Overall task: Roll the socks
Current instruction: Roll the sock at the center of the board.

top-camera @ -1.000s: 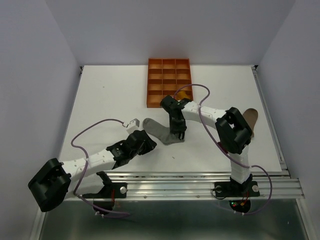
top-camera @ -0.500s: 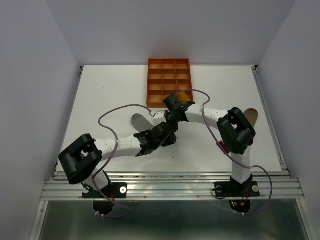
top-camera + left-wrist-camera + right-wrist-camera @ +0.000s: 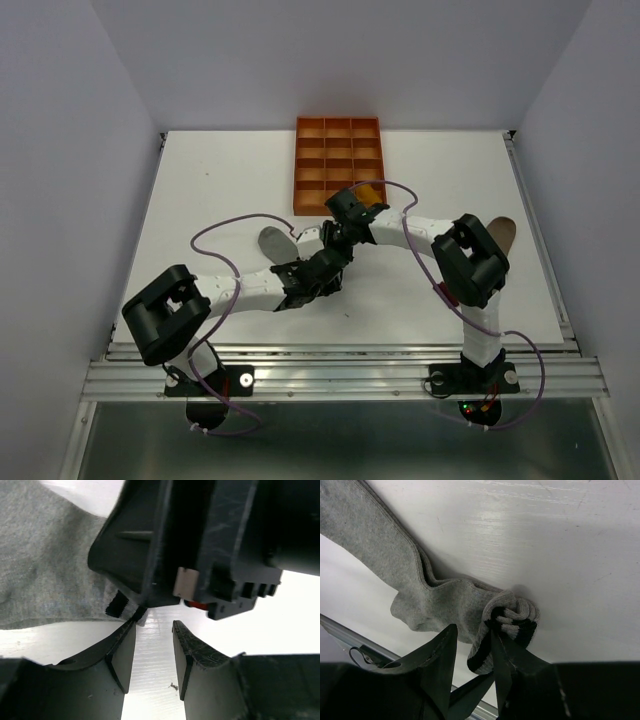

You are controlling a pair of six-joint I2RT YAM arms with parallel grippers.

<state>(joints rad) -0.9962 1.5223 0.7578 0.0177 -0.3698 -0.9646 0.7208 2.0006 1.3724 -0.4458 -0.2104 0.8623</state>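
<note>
Here the grey sock [image 3: 440, 605] lies crumpled, striped cuff [image 3: 512, 617] at right jaws; left jaws spread.

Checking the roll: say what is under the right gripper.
The grey sock, striped cuff under the right gripper, on the table. From above the gripper hides the cuff; only the toe shows.

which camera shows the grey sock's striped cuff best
Right wrist: the striped cuff of the grey sock sits bunched and close-up, its stripes clear, at the right tool. Left wrist catches only a black sliver of it beside grey fabric. Top external hides it under the arms.
</note>
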